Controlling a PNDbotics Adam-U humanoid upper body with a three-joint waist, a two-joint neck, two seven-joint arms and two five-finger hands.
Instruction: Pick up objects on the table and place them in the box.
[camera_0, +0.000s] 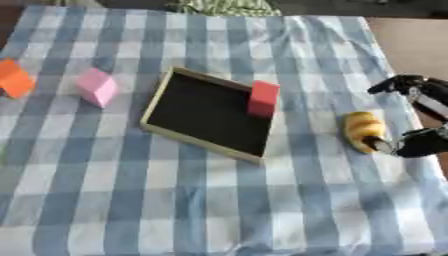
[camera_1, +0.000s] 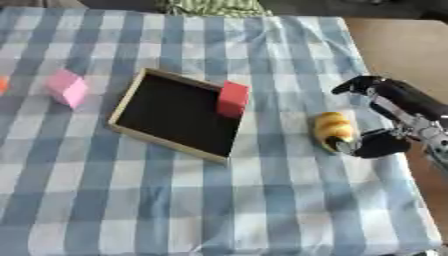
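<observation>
The right hand (camera_1: 385, 120) is spread wide beside the yellow bun (camera_1: 333, 130); a red block (camera_1: 233, 98) is seen in the box (camera_1: 166, 139)

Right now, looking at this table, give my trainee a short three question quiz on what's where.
1. True or false: the red block lies on the cloth beside the pink block.
2. Which hand is at the yellow bread-like piece? A left, B right.
3. Fill in: the orange block lies near the table's ____ edge.

Key: 1 false, it sits at the right rim of the box. 2 B, the right hand, one fingertip at the piece's near end. 3 left.
</observation>
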